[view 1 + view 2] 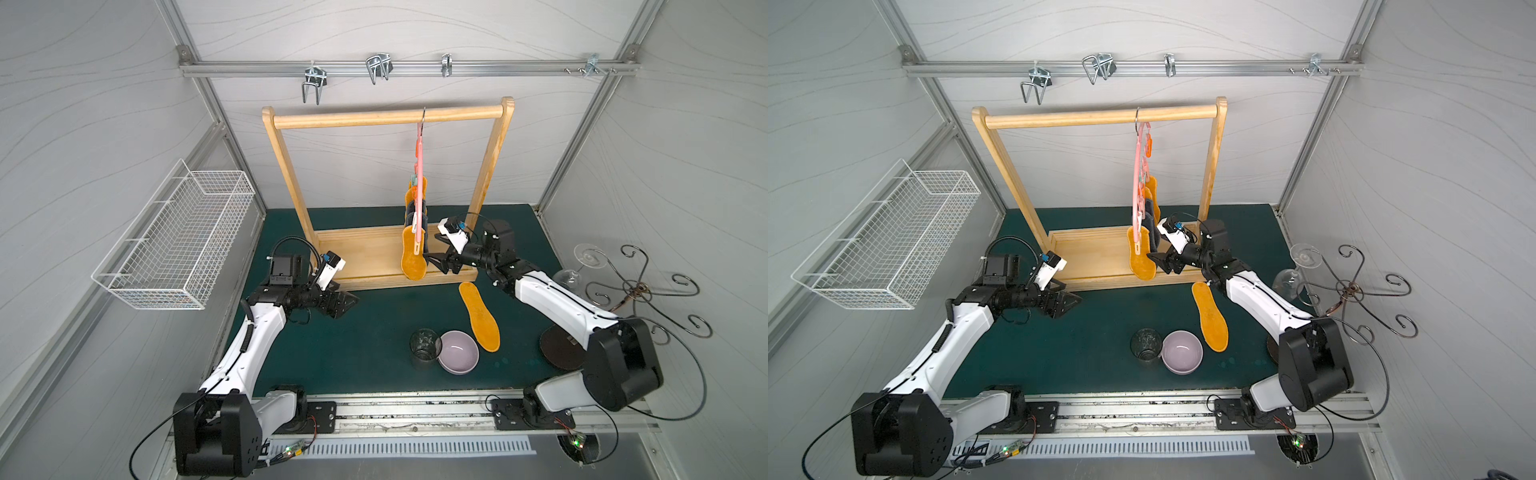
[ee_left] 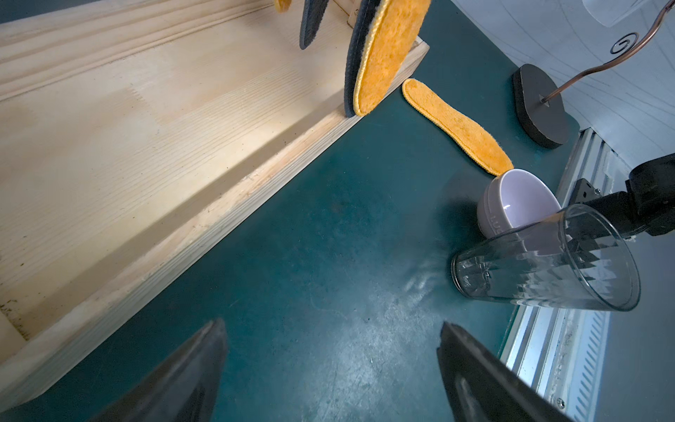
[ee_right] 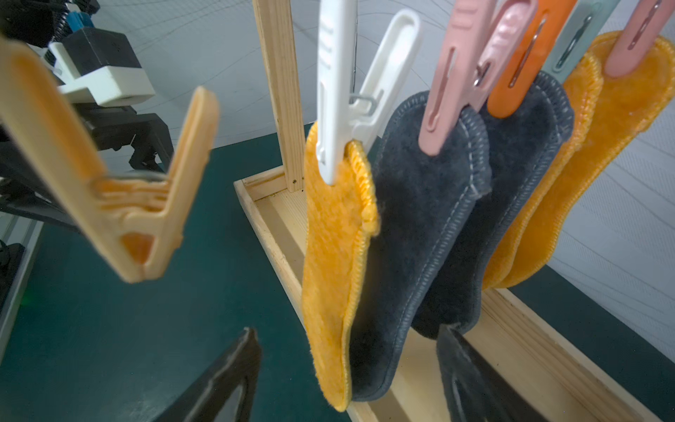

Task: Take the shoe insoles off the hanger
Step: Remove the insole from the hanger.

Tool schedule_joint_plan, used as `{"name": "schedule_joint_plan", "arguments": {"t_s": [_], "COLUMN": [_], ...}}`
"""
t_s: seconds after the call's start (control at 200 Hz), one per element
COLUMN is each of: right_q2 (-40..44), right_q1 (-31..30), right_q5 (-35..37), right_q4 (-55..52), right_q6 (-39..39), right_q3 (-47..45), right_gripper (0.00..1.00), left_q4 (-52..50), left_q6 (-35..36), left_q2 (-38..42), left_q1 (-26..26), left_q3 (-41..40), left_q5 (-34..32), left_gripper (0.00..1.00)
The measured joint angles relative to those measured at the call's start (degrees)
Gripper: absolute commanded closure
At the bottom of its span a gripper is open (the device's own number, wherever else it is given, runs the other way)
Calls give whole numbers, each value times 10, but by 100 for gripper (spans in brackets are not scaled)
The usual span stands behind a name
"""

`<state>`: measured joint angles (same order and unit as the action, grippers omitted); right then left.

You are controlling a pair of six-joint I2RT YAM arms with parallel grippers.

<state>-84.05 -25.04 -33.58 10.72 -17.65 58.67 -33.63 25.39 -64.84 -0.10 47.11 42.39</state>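
Shows open, empty right gripper (image 1: pixel 437 250) just beside nearest hanging mustard insole (image 1: pixel 412 258), long axis vertical; left gripper (image 1: pixel 345 303) open, empty, well apart.

— Which parts are getting lost?
— The near orange clothespin (image 3: pixel 120 204) is blurring close to the lens; the grey insoles (image 3: pixel 420 237) are covering most of the far orange insoles (image 3: pixel 584 164), perhaps two.

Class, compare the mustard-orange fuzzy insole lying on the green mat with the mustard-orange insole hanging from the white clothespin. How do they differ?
The mustard-orange fuzzy insole on the green mat lies flat; the mustard-orange insole on the white plastic clothespin hangs upright. The mat insole is unclipped; the hanging insole is pinched at its top and rests against a dark grey insole. Both are foot-shaped and fuzzy.
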Motion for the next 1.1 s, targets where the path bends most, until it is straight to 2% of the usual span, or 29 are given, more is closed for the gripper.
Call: {"name": "schedule_joint_plan", "arguments": {"t_s": [0.195, 0.31, 0.43, 0.505, 0.54, 0.77, 1.1], "right_q2": [-58, -88, -98, -98, -98, -91, -50], "right_q1": [1, -6, -17, -25, -28, -71, -124], "right_q5": [-79, -100, -108, -109, -107, -81, -58], "right_q4": [29, 42, 43, 50, 55, 64, 93], "right_q6": [-13, -8, 1, 16, 21, 65, 190], "right_q3": [30, 39, 41, 40, 40, 35, 17], "right_gripper": [28, 39, 56, 80, 84, 87, 92], "left_q4": [-1, -5, -5, -5, -5, -5, 21], "left_q6": [3, 5, 7, 8, 8, 7, -49], "left_q2": [-1, -3, -3, -3, -3, -10, -53], "left_q1": [0, 0, 0, 0, 0, 0, -8], "left_q3": [0, 0, 0, 0, 0, 9, 111], "left_q5": [1, 0, 1, 3, 8, 49, 121], "left_gripper": [5, 5, 5, 5, 5, 4, 6]}}
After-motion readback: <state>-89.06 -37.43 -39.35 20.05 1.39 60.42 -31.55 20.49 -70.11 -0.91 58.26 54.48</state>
